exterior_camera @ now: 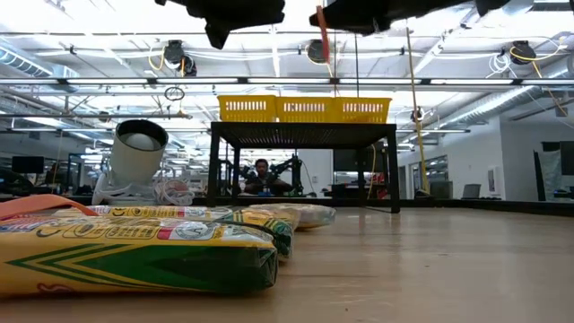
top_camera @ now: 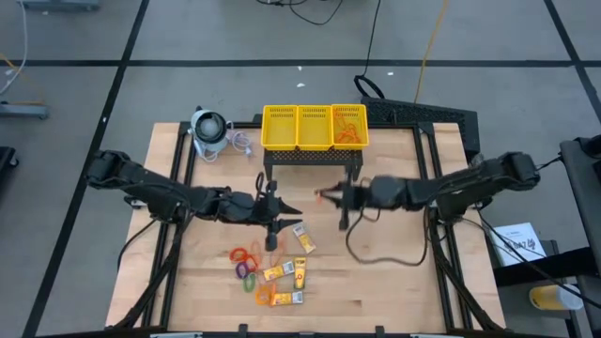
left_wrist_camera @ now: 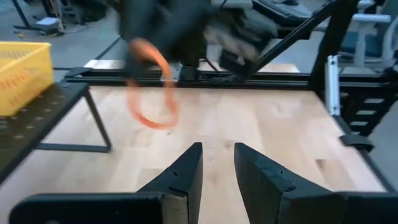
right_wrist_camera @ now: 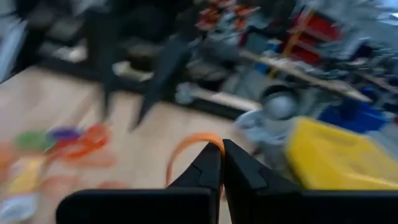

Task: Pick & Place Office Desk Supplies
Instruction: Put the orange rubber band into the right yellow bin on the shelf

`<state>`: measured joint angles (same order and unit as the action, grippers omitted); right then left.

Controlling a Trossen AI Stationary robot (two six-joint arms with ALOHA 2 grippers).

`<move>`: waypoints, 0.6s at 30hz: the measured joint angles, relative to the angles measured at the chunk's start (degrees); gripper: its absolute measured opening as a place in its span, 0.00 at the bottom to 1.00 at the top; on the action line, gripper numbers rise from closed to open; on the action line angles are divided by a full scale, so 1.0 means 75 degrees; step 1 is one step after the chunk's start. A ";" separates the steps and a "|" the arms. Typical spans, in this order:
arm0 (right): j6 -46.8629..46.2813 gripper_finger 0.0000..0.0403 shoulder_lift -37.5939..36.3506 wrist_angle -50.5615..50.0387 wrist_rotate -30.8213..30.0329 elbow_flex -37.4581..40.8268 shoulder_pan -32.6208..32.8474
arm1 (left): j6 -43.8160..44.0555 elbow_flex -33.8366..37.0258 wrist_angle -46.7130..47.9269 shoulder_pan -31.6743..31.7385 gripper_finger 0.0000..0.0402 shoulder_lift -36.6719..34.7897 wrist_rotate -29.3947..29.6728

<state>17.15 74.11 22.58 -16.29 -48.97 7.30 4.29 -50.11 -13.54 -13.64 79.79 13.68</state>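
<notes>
Carrying a thin orange rubber band (right_wrist_camera: 189, 146) clenched in its jaws above the surface (top_camera: 394, 282), the right gripper (top_camera: 324, 196) seems mid-transfer and next needs to reach the yellow basket (top_camera: 315, 128), while the left gripper (top_camera: 289, 208) waits empty, jaws slightly parted.

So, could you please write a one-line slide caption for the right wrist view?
Right gripper shut on an orange rubber band above the table, yellow basket ahead.

2 dark jointed arms, black wedge fingers (left_wrist_camera: 186, 180)
</notes>
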 joint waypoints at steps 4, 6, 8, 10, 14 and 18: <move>0.0051 0.00 -0.0494 0.0181 -0.0005 0.0000 -0.0813 | -0.0293 0.0000 0.0000 0.0220 0.25 0.0000 -0.0003; 0.0067 0.00 -0.0659 0.0290 -0.0015 0.0000 -0.1274 | -0.0334 0.0000 0.0003 0.0304 0.25 0.0000 -0.0004; 0.0058 0.00 -0.0769 0.0333 -0.0023 0.0000 -0.1744 | -0.0321 0.0000 0.0003 0.0388 0.25 0.0000 -0.0004; 0.0055 0.00 -0.0821 0.0325 -0.0021 0.0000 -0.2198 | -0.0271 0.0000 0.0037 0.0421 0.25 0.0000 -0.0001; -0.0124 0.00 -0.0797 0.0306 -0.0012 0.0000 -0.3091 | -0.0159 0.0000 0.0219 0.0461 0.25 0.0000 -0.0007; -0.0555 0.01 -0.0578 0.0198 -0.0020 0.0000 -0.3844 | -0.0190 0.0000 0.0242 0.0468 0.25 0.0000 -0.0007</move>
<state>12.99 69.78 24.06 -16.45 -48.97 -21.53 2.86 -50.11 -11.73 -10.13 79.79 13.63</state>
